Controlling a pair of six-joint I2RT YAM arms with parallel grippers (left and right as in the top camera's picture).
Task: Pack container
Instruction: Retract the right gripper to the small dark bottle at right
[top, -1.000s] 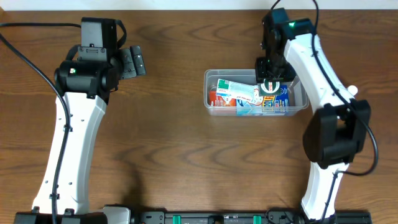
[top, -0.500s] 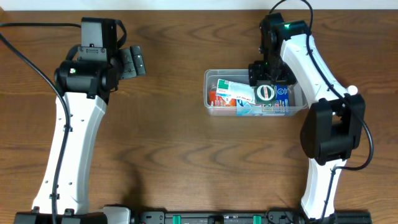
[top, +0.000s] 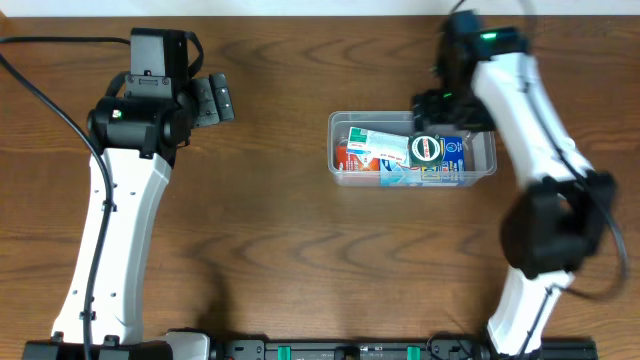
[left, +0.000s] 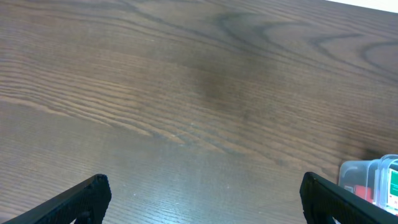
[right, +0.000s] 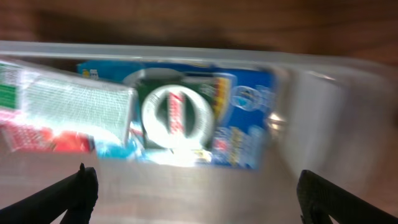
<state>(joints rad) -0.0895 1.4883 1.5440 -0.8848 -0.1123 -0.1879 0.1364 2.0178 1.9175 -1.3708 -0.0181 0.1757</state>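
The clear plastic container (top: 486, 160) stands right of centre on the wooden table. It holds a blue carton (top: 455, 150), a green-and-white box (top: 375, 145), a red box (top: 345, 158) and a round green-and-white tin (top: 427, 148) lying on top. My right gripper (top: 447, 106) is open and empty, above the container. In the right wrist view my right gripper (right: 199, 193) looks down on the tin (right: 174, 118), the blue carton (right: 245, 124) and the container's rim (right: 323, 59). My left gripper (top: 217, 100) is open and empty, far to the left.
The left wrist view shows my open left gripper (left: 202, 196) over bare wood, with the container's corner (left: 364, 177) at the right edge. The table's far edge runs close behind the right arm.
My right gripper let go of the round tin, which now lies in the container, and has risen. The left arm has not moved.
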